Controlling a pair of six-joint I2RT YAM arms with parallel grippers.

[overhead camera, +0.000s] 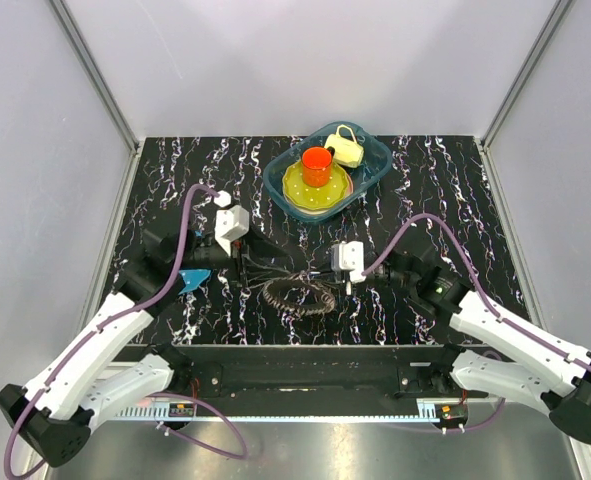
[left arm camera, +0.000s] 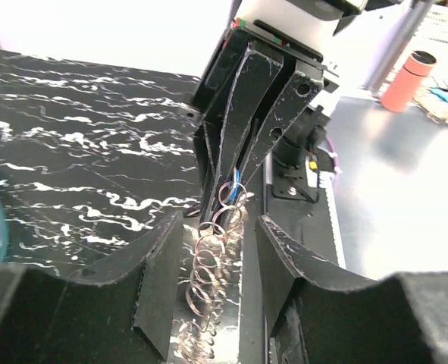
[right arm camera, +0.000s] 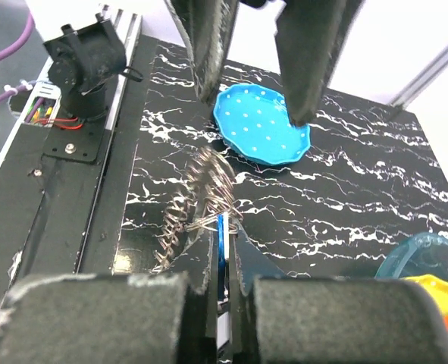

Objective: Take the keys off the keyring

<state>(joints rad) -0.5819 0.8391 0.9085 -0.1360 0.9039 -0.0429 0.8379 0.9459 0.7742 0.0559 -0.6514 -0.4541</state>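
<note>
The keyring lies near the table's front edge as a loop fringed with grey-brown keys. My right gripper is shut on a blue-headed key at the ring's right end; in the top view it sits just right of the ring. My left gripper is open, with its two fingers astride the row of keys and apart from them. In the top view it is at the ring's upper left. The keys stretch from my right fingertips toward the left gripper's fingers.
A blue round disc lies left of the ring and also shows in the right wrist view. A clear blue bin at the back holds a yellow plate, an orange cup and a yellow mug. A black mounting rail runs along the front edge.
</note>
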